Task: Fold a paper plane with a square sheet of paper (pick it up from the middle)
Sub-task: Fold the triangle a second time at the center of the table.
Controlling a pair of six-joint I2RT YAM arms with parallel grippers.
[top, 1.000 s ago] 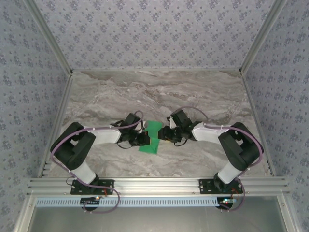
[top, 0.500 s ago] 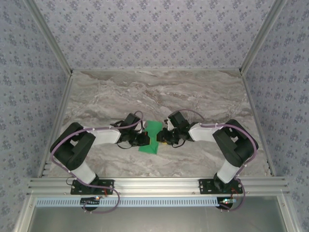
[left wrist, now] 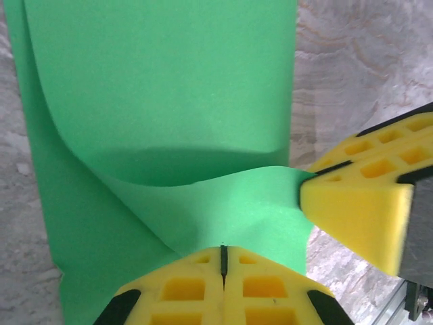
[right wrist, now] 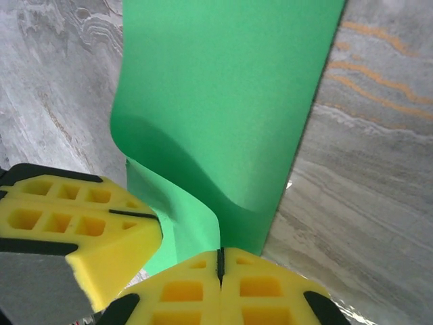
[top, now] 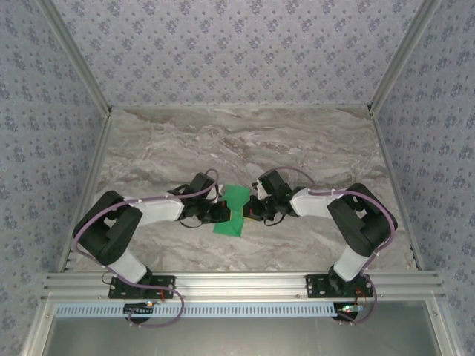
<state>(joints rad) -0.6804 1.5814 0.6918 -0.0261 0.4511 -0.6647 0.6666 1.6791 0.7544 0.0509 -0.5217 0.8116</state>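
The square sheet of paper [top: 237, 200] is bright green, lies folded on the marble table [top: 312, 144] between the two arms, and has a wide, slanted edge at its near end. My left gripper [top: 225, 214] is shut on a raised flap at the paper's left edge; in the left wrist view the green paper [left wrist: 162, 101] curls up into the closed yellow fingertips [left wrist: 196, 284] of the left gripper [left wrist: 222, 248]. My right gripper [top: 249, 210] is shut on the opposite edge. In the right wrist view the paper [right wrist: 223, 88] bends up into the seam of the right gripper [right wrist: 220, 252].
Patterned walls enclose the table on three sides. An aluminium rail [top: 237, 282] runs along the near edge, with both arm bases on it. Bare marble stretches behind the paper. The two grippers face each other a few centimetres apart.
The right gripper moved a little left and closed onto the paper's right edge. The left gripper stayed shut on the paper; its elbow shifted slightly left.
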